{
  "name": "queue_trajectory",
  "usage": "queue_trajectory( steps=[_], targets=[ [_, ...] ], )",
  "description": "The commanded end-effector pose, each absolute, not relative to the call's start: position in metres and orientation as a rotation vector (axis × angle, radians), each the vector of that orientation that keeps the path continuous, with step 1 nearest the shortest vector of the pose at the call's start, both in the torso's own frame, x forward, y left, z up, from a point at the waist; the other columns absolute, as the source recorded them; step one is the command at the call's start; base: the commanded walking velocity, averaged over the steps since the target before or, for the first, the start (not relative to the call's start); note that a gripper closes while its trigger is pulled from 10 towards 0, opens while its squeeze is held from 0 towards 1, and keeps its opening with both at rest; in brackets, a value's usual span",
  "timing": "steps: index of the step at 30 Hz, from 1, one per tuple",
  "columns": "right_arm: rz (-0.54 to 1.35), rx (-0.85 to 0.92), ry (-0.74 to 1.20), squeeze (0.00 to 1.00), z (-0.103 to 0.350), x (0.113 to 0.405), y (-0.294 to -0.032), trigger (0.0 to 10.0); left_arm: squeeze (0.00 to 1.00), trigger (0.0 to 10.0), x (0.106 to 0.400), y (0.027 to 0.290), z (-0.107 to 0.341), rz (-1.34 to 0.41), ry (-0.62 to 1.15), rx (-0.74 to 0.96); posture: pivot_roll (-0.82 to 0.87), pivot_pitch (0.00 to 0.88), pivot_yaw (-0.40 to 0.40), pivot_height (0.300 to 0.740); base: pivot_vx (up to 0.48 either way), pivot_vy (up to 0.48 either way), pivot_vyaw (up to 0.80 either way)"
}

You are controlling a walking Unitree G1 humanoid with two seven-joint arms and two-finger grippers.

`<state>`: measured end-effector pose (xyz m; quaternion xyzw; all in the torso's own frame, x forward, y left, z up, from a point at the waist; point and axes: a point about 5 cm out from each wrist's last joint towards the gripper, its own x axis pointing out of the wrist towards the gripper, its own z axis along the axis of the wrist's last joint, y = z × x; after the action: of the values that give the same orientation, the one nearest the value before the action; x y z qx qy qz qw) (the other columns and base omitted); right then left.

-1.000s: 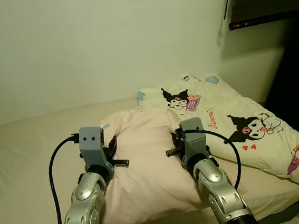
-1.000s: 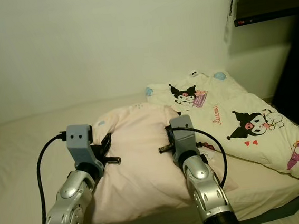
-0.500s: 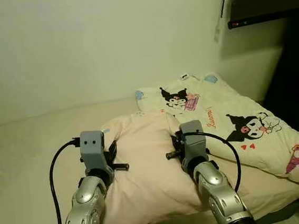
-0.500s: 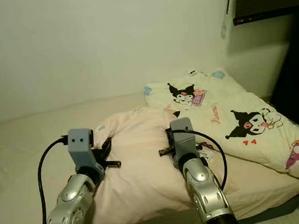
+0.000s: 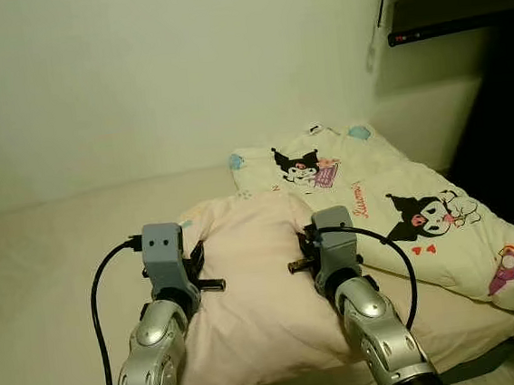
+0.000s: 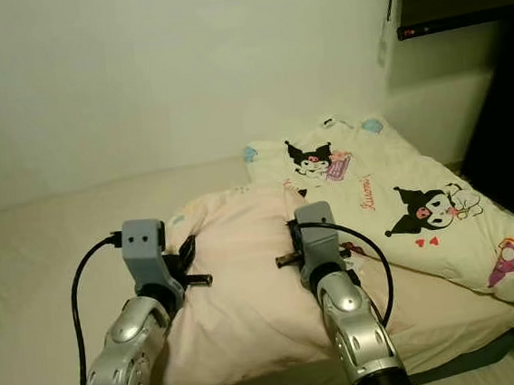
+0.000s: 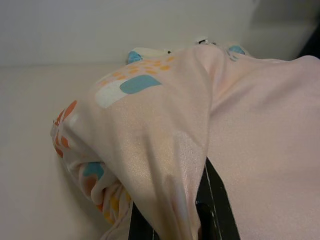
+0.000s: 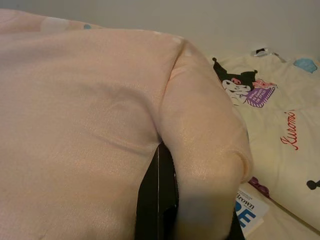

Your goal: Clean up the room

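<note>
Pink pillow (image 5: 249, 293): soft cloth with a faint sheen, smooth, creased where pinched; one corner printed in orange and blue patches. Cartoon-print quilt (image 5: 405, 215): matt cream cloth, puffy, lightly wrinkled. Bed (image 5: 46, 267) sheet: matt, pale, plain cloth. Left tool (image 7: 172, 220) and right tool (image 8: 160, 200): black fingers, matt hard plastic by the look, both pinched on pillow fabric. Arms: brushed silver metal with dull grey plastic wrist housings; black cable (image 5: 100, 308) glossy. Wall (image 5: 137, 77): matt paint.

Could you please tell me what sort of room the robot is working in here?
Most likely a bedroom: a cream bed mattress against a plain wall carries a soft pale pink pillow and a cream cartoon-print quilt.
</note>
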<state>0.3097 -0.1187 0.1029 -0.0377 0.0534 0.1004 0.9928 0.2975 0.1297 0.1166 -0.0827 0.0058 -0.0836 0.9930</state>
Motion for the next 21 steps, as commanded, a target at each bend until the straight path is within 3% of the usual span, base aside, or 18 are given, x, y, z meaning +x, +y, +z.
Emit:
queue_trajectory(
  steps=[1, 21],
  targets=[
    [0.18, -0.05, 0.067, 0.0, 0.111, 0.312, -0.12, 10.0, 0.0, 10.0, 0.3, 0.134, 0.126, -0.147, -0.043, -0.161, -0.13, 0.044, 0.018, 0.74, 0.0, 0.0, 0.0],
    [0.152, -0.021, 0.089, 0.0, 0.117, 0.321, -0.132, 10.0, 0.0, 10.0, 0.311, 0.138, 0.124, -0.112, -0.009, -0.12, -0.12, 0.066, -0.008, 0.74, 0.0, 0.0, 0.0]
  ],
)
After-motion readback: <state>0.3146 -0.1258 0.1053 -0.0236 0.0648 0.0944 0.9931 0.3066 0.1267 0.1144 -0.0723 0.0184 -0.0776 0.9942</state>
